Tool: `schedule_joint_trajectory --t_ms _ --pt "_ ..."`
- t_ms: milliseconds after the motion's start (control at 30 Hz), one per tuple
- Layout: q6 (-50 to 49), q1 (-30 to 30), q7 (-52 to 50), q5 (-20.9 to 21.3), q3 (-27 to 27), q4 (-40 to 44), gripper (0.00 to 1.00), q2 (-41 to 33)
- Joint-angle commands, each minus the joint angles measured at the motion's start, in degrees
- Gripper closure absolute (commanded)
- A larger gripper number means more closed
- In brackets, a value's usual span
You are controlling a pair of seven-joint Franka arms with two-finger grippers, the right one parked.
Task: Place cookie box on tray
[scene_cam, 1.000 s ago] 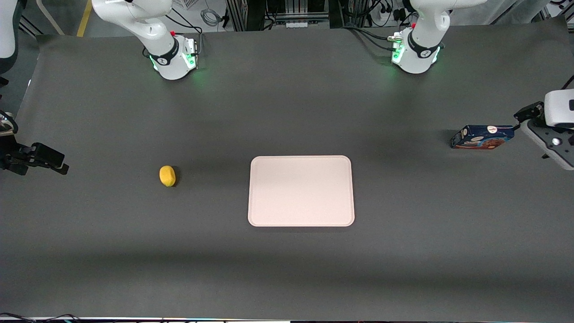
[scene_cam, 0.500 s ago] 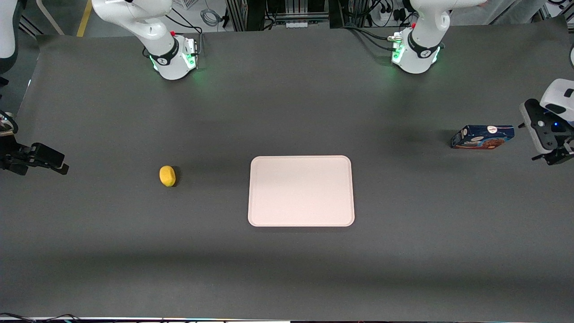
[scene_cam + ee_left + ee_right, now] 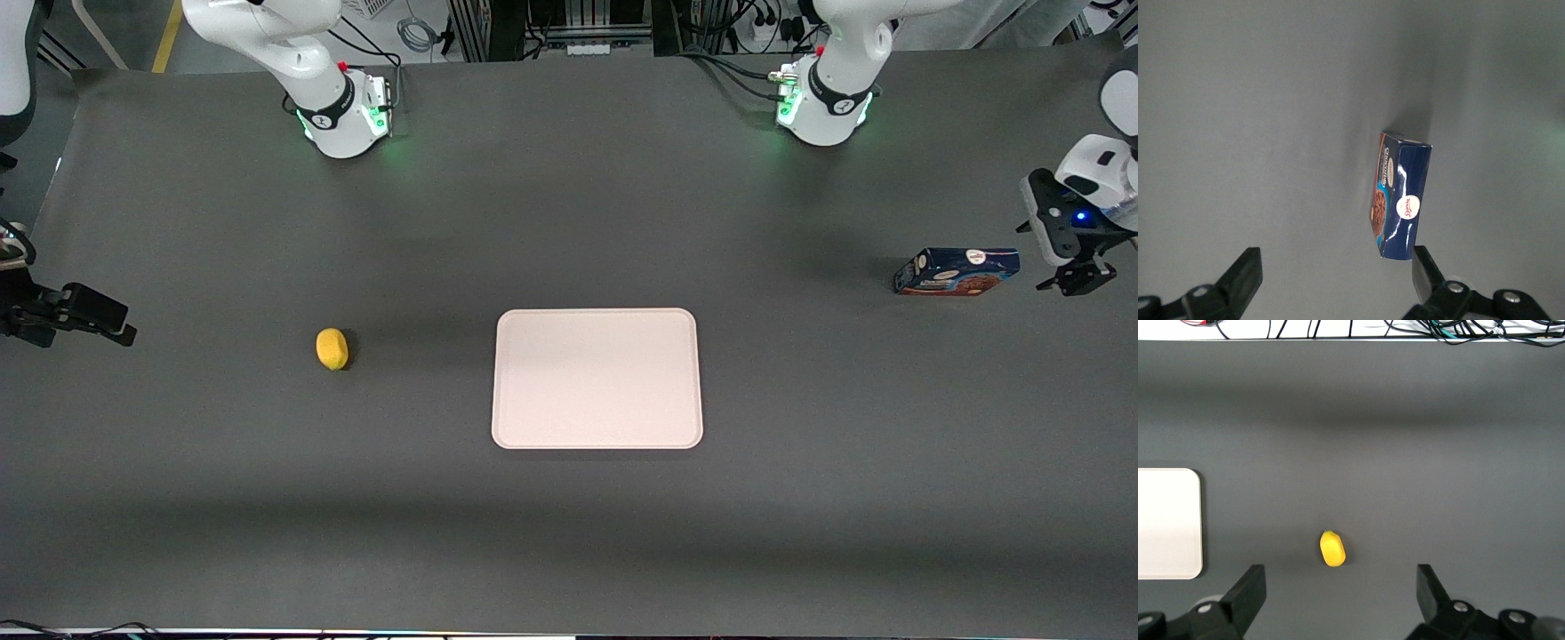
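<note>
The cookie box is a dark-blue carton with a brown cookie picture and a white oval logo. It lies on the dark table toward the working arm's end, apart from the tray, a pale pinkish-cream rectangle at the table's middle. My gripper hangs beside the box's end, farther out toward the table's end, and is not touching it. In the left wrist view the cookie box lies near one finger, and the gripper is open with nothing between its fingers.
A small yellow rounded object lies on the table toward the parked arm's end, also seen in the right wrist view. Both arm bases stand at the table's edge farthest from the front camera.
My gripper has swung away from the front camera and turned at the table's end, from low beside the box to a little higher beside its end. The box and tray have not moved.
</note>
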Motion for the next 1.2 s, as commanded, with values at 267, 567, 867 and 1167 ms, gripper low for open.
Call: schedule_joint_trajectory --t_ms 267,567,867,1167 --pt "13.3 -0.1 9.8 -0.2 2.4 -8.9 0.0 -1.1" --pt "16.5 0.0 12.2 -0.2 2.6 -9.2 0.0 2.1" --pt "20.3 0.0 12.2 -3.0 3.5 -12.1 0.0 4.2" --pt "20.8 0.3 12.2 -3.1 4.5 -12.9 0.0 5.0"
